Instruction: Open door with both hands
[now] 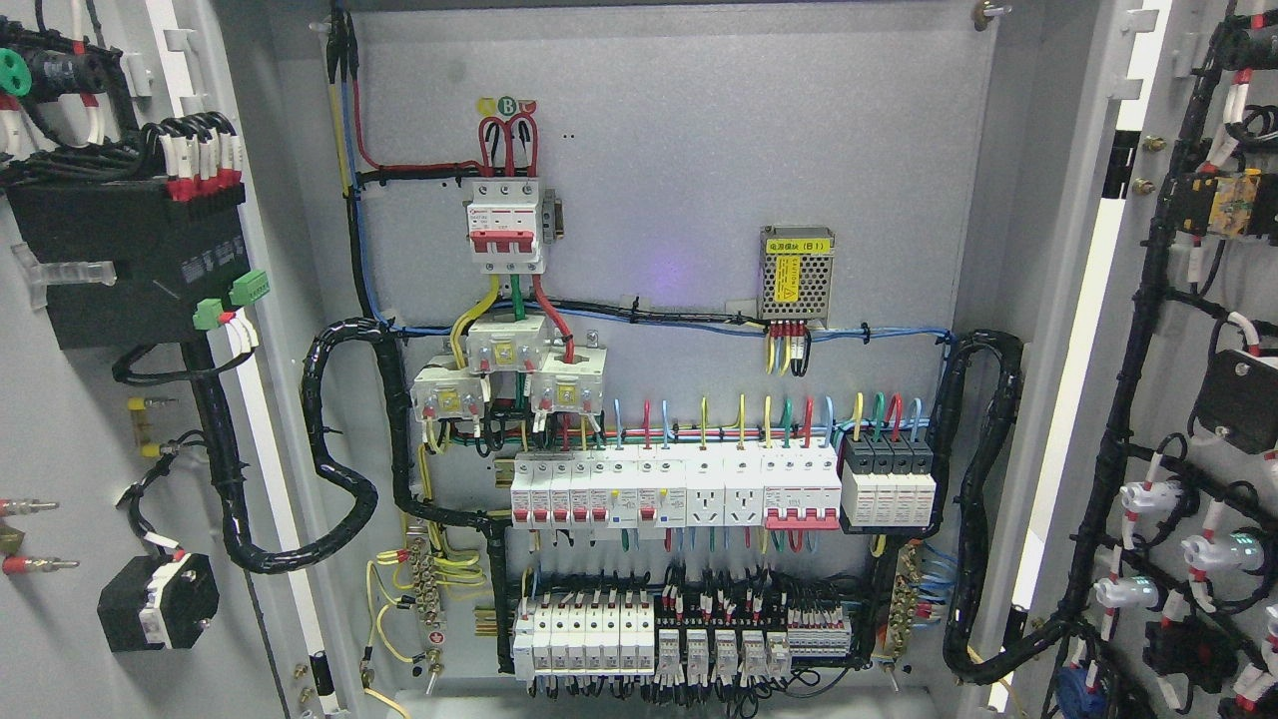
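Observation:
Both doors of a grey electrical cabinet stand swung wide open. I see the inner face of the left door (70, 429) at the picture's left, carrying a black module (130, 260) and wiring. The right door (1108, 419) shows its inner face at the right, lined with black cable looms and white lamp sockets (1148, 497). Between them the back panel (699, 150) is fully exposed. Neither of my hands nor any part of my arms appears in the head view.
The back panel holds a red-and-white main breaker (507, 225), a small meshed power supply (796, 275), a row of white breakers and sockets (679, 489) and terminal blocks (659, 634) below. Thick black corrugated conduits (334, 439) loop from the panel to each door.

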### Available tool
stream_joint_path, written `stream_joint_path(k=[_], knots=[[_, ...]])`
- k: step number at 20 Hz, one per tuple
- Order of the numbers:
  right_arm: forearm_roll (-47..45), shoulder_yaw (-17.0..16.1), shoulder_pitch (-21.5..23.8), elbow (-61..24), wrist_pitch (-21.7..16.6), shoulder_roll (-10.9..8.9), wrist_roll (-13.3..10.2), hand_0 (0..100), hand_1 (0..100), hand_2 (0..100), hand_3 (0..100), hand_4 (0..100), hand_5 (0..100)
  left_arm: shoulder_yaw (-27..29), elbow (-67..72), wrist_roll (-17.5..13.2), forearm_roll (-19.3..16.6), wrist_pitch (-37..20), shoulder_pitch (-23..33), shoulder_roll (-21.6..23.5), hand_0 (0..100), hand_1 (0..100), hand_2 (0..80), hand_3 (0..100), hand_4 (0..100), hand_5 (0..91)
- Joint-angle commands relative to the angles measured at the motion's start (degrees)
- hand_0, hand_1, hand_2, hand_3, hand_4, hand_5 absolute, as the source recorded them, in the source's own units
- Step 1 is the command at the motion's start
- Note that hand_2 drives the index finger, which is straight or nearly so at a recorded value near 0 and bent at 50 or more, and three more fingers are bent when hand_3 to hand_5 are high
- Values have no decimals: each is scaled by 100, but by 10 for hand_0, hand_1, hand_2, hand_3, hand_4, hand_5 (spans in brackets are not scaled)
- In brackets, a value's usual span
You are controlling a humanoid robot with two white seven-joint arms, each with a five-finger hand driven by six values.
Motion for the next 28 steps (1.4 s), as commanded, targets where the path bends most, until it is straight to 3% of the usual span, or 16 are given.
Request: stream_joint_path(k=[1,7,24,28], knots=[[-130,15,2,244,-581,-257,3,0,0,0,0,0,0,562,20,-2,310,-1210,125,156,0,0,0,0,42,0],[-156,-3,2,315,-590,-459,12,0,0,0,0,0,0,790,107,-81,494,-1412,257,191,0,0,0,0,42,0],[-191,-223,-7,640,-529,-468,-14,0,0,0,0,0,0,1203,775,-81,890,-1280,143,569,0,0,0,0,42,0],[-735,-258,-15,631,-345,-538,-23,0,0,0,0,0,0,1318,924,-81,908,-1043,29,613,0,0,0,0,43,0]])
